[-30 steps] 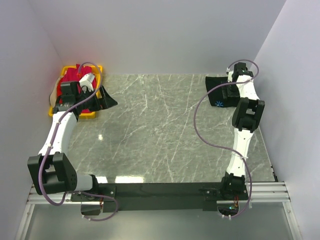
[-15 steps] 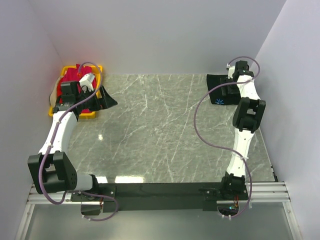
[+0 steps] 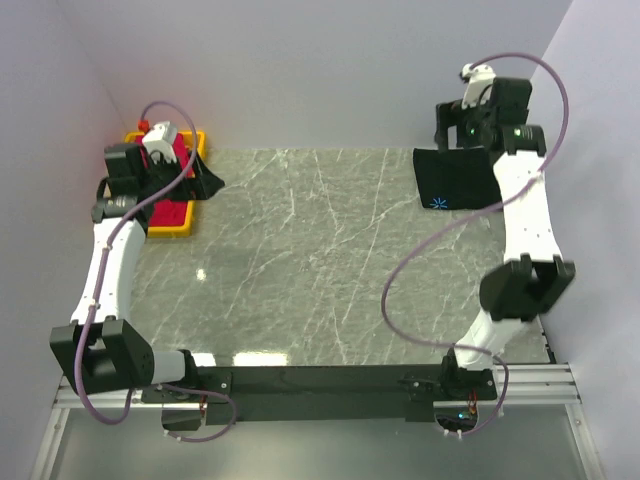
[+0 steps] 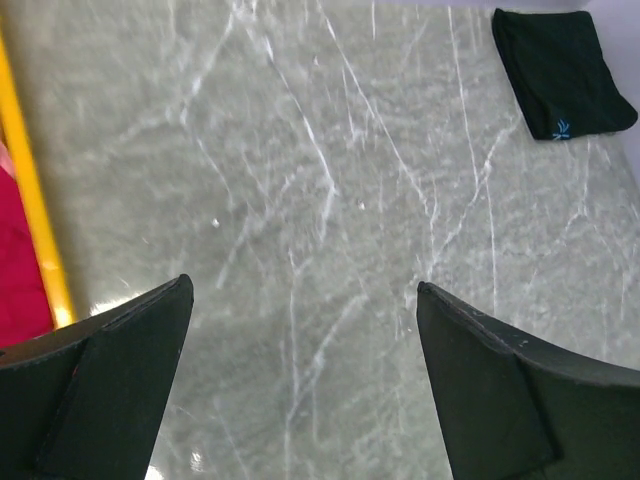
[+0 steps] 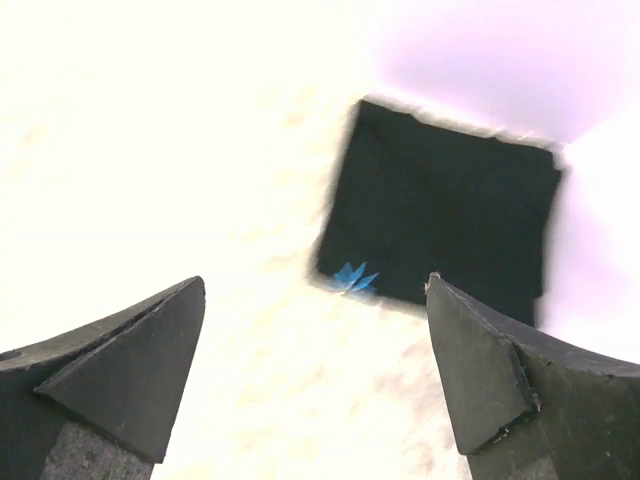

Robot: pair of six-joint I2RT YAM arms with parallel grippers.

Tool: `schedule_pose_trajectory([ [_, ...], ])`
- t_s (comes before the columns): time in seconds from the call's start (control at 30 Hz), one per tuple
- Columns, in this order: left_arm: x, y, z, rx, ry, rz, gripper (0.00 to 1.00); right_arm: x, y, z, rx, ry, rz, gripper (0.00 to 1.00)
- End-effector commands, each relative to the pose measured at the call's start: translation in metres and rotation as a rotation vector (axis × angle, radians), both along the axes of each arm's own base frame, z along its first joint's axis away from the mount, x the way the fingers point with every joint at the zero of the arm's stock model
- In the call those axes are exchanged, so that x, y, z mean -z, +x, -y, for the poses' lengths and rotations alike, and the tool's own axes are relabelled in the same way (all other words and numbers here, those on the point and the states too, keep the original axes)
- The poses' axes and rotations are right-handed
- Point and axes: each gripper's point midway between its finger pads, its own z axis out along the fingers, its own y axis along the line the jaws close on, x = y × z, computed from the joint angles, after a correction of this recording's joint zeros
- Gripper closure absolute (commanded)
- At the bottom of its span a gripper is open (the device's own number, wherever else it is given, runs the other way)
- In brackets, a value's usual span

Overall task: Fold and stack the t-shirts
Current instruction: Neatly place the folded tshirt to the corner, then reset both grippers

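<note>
Grey-veined marble for the table, arm bases bolted at its near edge. Further up on the left: left end effector hanging over the inner rim of the yellow crate, spread fully wide, gripping nothing. Only bare marble between its fingers in the wrist view.

Just beside it, inside the crate: pink shirts, bunched and apparently unfolded, not yet taken out. Number of them impossible to tell.

At the far right corner, well apart from the crate: black shirt, folded into a neat rectangle, flat on the table, small blue logo at one corner. Above and just behind it: right end effector, hanging clear of the cloth, fingers wide apart and empty. Same reading from the washed-out wrist view, looking obliquely down on the folded shirt.

Judged progress: one shirt done, the black, folded and placed as the likely base of the stack. Left to do: draw each pink shirt from the crate, spread it on the table, fold, then lay on top of the black. Probably early in the task, most of the work ahead.
</note>
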Motion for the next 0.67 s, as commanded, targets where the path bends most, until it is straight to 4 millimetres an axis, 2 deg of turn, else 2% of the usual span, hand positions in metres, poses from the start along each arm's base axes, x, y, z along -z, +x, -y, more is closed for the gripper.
schedule_pose_trajectory([
  [0.0, -0.003, 0.002, -0.005, 0.053, 0.089, -0.018, 0.01, 0.035, -0.047, -0.041, -0.08, 0.051, -0.116, 0.02],
  [0.03, 0.002, 0.001, -0.003, 0.075, 0.099, -0.028, 0.01, 0.039, -0.058, -0.057, -0.099, 0.075, -0.126, 0.01],
  [0.07, 0.014, -0.003, -0.002, 0.081, 0.11, -0.052, 0.01, 0.055, -0.078, -0.061, -0.097, 0.102, -0.163, 0.01],
  [0.1, 0.019, -0.001, 0.001, 0.065, 0.131, -0.045, 0.01, 0.059, -0.083, -0.068, -0.107, 0.141, -0.154, 0.0],
  [0.13, 0.028, 0.001, -0.007, -0.002, 0.165, -0.059, 0.01, 0.068, -0.091, -0.072, -0.096, 0.179, -0.175, 0.0],
  [0.17, 0.045, -0.006, 0.002, 0.01, 0.187, -0.083, 0.01, 0.093, -0.109, -0.074, -0.097, 0.196, -0.228, 0.0],
  [0.2, 0.051, -0.007, 0.006, 0.015, 0.215, -0.074, 0.01, 0.103, -0.114, -0.076, -0.107, 0.205, -0.238, 0.0],
  [0.23, 0.058, -0.007, 0.0, -0.028, 0.253, -0.077, 0.01, 0.114, -0.123, -0.077, -0.125, 0.195, -0.26, 0.0],
  [0.27, 0.074, -0.019, 0.019, 0.019, 0.268, -0.093, 0.01, 0.135, -0.136, -0.077, -0.128, 0.186, -0.294, 0.0],
  [0.33, 0.086, -0.024, 0.028, 0.031, 0.297, -0.085, 0.01, 0.153, -0.147, -0.073, -0.109, 0.168, -0.309, 0.0],
  [0.37, 0.103, -0.034, 0.037, 0.051, 0.321, -0.107, 0.01, 0.166, -0.161, -0.071, -0.107, 0.158, -0.324, 0.0],
  [0.43, 0.112, -0.039, 0.044, 0.073, 0.34, -0.101, 0.01, 0.172, -0.167, -0.07, -0.111, 0.114, -0.292, 0.0],
  [0.47, 0.117, -0.042, 0.046, 0.072, 0.353, -0.102, 0.0, 0.175, -0.178, -0.069, -0.113, 0.101, -0.282, 0.0],
  [0.53, 0.121, -0.047, 0.048, 0.111, 0.395, -0.114, 0.01, 0.174, -0.184, -0.072, -0.128, 0.07, -0.253, 0.0],
  [0.63, 0.109, -0.044, 0.055, 0.119, 0.387, -0.101, 0.0, 0.162, -0.188, -0.069, -0.11, 0.047, -0.203, 0.0],
])
